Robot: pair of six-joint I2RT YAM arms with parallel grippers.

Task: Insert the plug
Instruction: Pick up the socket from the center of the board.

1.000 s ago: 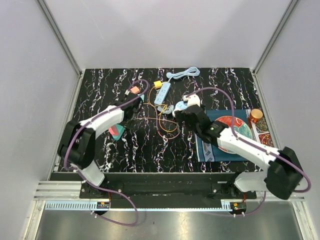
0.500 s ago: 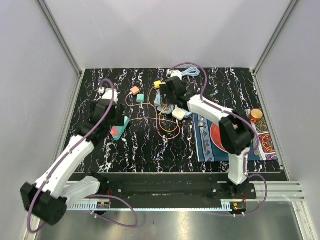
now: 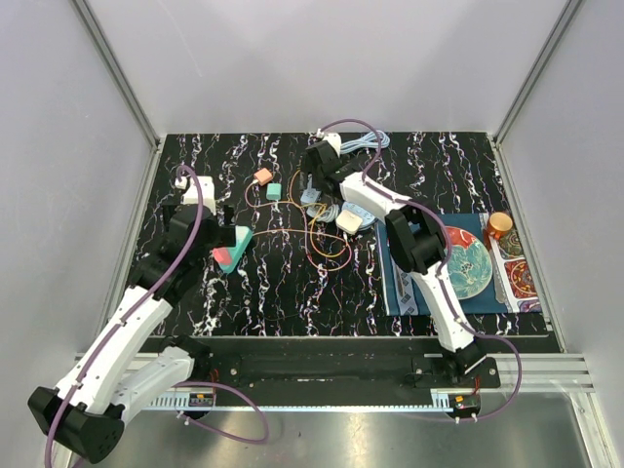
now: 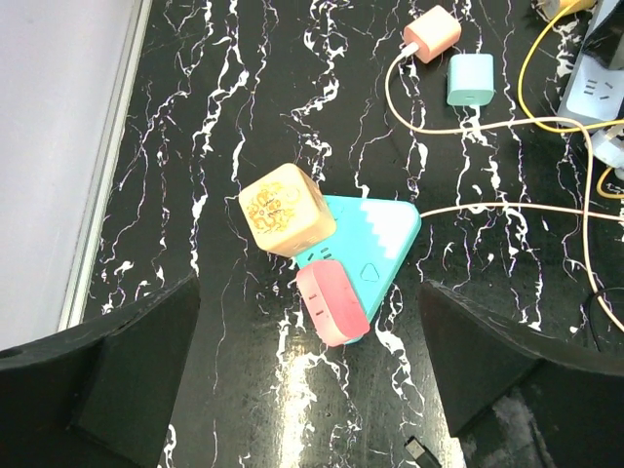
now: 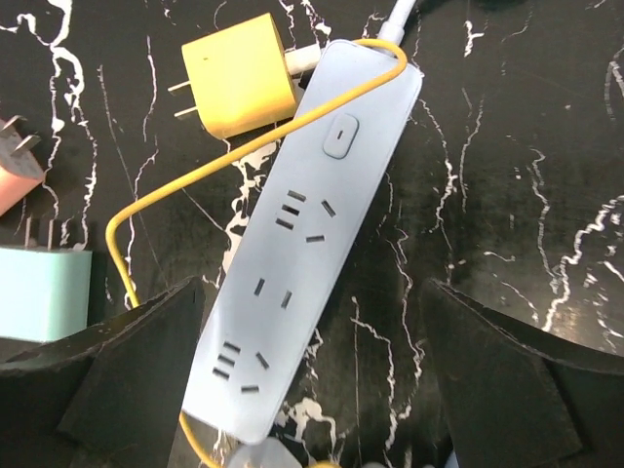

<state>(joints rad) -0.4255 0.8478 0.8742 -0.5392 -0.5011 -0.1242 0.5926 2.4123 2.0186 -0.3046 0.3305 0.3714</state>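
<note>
Spread claw (image 4: 310, 327) over cube (image 4: 284, 209), teal triangle (image 4: 378, 242)

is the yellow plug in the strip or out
Out. The yellow plug lies beside the strip, its prongs bare, and every socket seen in the right wrist view is empty.

**Left arm** (image 3: 129, 330) and **right arm** (image 3: 439, 292): white shell links joined by black joint housings, with black blocks at the bases. A purple cable (image 3: 201, 200) loops along each arm. Wrist views: matte black, wedge-shaped fingers (image 4: 107, 375) at 7 and 5 o'clock.
</note>
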